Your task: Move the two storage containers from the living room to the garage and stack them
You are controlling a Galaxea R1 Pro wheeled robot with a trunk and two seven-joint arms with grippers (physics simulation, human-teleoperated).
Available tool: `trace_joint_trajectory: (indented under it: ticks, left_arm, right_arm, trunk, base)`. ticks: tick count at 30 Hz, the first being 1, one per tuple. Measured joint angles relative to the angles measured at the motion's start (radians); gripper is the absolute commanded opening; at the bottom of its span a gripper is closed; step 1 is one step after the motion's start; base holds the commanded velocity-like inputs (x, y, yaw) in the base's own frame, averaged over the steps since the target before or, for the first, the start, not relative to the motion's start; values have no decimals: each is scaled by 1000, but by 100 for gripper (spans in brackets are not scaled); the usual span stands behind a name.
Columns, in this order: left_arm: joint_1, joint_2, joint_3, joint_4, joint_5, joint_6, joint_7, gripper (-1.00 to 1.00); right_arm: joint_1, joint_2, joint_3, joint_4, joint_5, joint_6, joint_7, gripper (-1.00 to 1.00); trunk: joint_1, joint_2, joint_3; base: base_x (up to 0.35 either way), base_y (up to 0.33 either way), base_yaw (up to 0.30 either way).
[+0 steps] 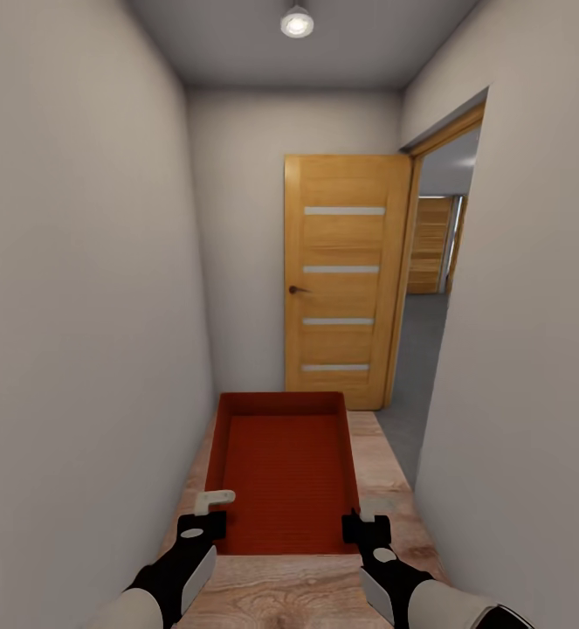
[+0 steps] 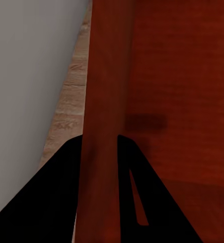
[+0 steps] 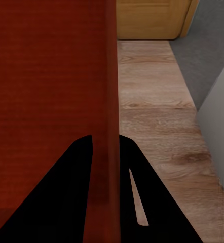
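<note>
The robot stands in a narrow hallway with a light wood-plank floor (image 1: 385, 476) and carries one orange-red rectangular open bin (image 1: 282, 476) in front of its trunk, held up above the planks between the two arms. The left gripper (image 1: 203, 515) is closed on the left long wall of the bin near its rear corner; in the left wrist view the thin wall (image 2: 99, 152) passes between the two dark fingers. The right gripper (image 1: 365, 520) is closed in the same way on the right long wall (image 3: 106, 152).

The step in hand, I judge, is the transport towards the garage. To do it well, both grips should stay firm and level, so the bin does not tilt or slip. The base should turn right with care through the doorway (image 1: 429, 349), where dark grey flooring (image 1: 416, 376) begins, and keep the front corners of the bin away from the white side walls and from the open wooden door (image 1: 346, 279).

Count: one bin, two grippers, one open door with four pale strips, one round ceiling lamp (image 1: 297, 22).
</note>
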Motion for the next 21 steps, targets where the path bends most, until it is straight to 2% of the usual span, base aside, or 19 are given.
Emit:
trace_joint_trajectory:
  ticks: [21]
  left_arm:
    - [0, 0, 0, 0, 0, 0, 0, -100]
  right_arm:
    - [0, 0, 0, 0, 0, 0, 0, -100]
  trunk:
    - [0, 0, 0]
  base:
    - [326, 0, 0]
